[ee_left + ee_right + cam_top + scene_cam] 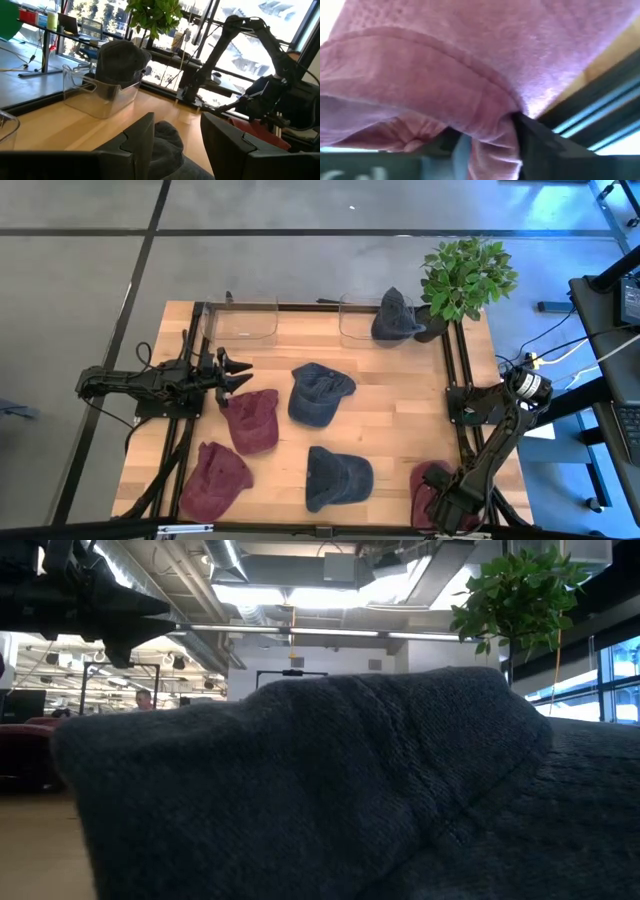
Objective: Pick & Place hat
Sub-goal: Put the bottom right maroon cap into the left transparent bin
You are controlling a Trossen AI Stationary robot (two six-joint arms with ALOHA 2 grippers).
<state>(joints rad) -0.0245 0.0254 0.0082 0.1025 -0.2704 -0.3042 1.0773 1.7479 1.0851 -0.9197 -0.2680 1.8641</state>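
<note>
Presently: right gripper [447, 508] at near-right table corner, clenched on soft maroon fabric cap [430, 483] | left gripper [236, 372] hovers spread and empty beside another maroon cap [252, 418] | caps light, floppy, likely to sag; best pinched at stiffer brim or crown seam.

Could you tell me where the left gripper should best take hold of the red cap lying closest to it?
I'd take the red cap by its near edge, coming from above. It lies flat and soft, so a pinched fold of fabric suits best. The left gripper hovers open just beside that edge.
</note>
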